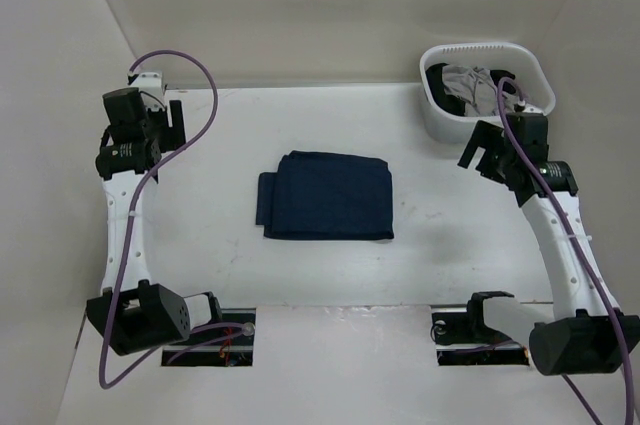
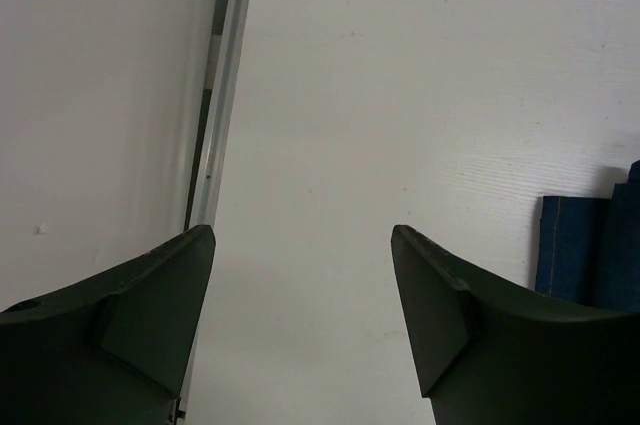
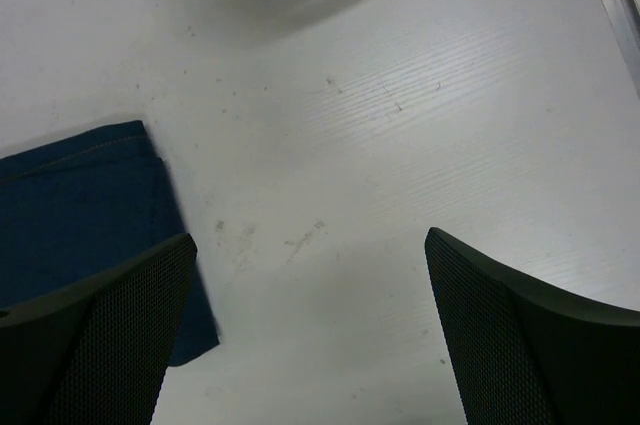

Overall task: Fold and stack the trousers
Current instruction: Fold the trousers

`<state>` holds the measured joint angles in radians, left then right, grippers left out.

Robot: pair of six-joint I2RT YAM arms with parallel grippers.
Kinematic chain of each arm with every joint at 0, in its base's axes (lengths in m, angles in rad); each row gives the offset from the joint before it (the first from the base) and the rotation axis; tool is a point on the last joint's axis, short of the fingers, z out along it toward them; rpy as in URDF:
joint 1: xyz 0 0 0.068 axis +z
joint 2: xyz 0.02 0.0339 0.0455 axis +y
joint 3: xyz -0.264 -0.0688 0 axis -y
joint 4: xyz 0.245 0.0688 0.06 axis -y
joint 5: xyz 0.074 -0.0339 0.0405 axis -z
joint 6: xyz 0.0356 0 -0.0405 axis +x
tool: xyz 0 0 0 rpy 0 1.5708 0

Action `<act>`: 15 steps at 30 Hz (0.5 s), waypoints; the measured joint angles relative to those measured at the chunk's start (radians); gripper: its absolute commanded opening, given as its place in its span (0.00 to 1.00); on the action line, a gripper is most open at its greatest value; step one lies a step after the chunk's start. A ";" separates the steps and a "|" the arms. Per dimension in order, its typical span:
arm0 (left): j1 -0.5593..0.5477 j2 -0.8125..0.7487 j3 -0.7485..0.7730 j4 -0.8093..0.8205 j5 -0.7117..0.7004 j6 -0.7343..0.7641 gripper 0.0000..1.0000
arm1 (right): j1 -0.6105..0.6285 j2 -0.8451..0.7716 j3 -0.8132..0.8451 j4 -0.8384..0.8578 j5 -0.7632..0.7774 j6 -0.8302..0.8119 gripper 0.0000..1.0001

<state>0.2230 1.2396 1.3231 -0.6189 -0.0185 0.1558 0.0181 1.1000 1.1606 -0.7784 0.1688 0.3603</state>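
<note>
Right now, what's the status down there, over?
Left gripper open, empty. Right gripper open, empty. Trousers folded, mid-table, untouched. Basket far right, clear of them.

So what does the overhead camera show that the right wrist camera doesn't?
Only overhead: the whole folded trousers, the left arm and right arm, and grey and black clothes in the white basket. Only the right wrist: the right tool up close, open and empty, its mesh-textured fingers, and faint scratches on the table. Both: the trousers and white table.
</note>
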 measured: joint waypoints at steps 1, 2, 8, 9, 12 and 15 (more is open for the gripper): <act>-0.002 0.000 0.000 0.000 0.000 0.000 0.71 | -0.002 -0.002 -0.002 -0.002 0.000 -0.004 1.00; -0.003 0.000 0.000 0.000 0.000 0.000 0.72 | -0.004 -0.003 -0.003 -0.001 -0.001 -0.007 1.00; -0.008 0.000 -0.001 0.000 0.000 0.000 0.72 | -0.012 -0.021 -0.012 -0.002 -0.001 -0.019 1.00; -0.008 0.000 -0.001 0.000 0.000 0.000 0.72 | -0.012 -0.022 -0.012 -0.001 -0.001 -0.022 1.00; -0.008 0.000 -0.001 0.000 0.000 0.000 0.72 | -0.012 -0.022 -0.013 -0.002 -0.001 -0.032 1.00; -0.008 0.000 -0.001 0.000 0.000 -0.001 0.72 | -0.012 -0.022 -0.016 -0.001 0.000 -0.044 1.00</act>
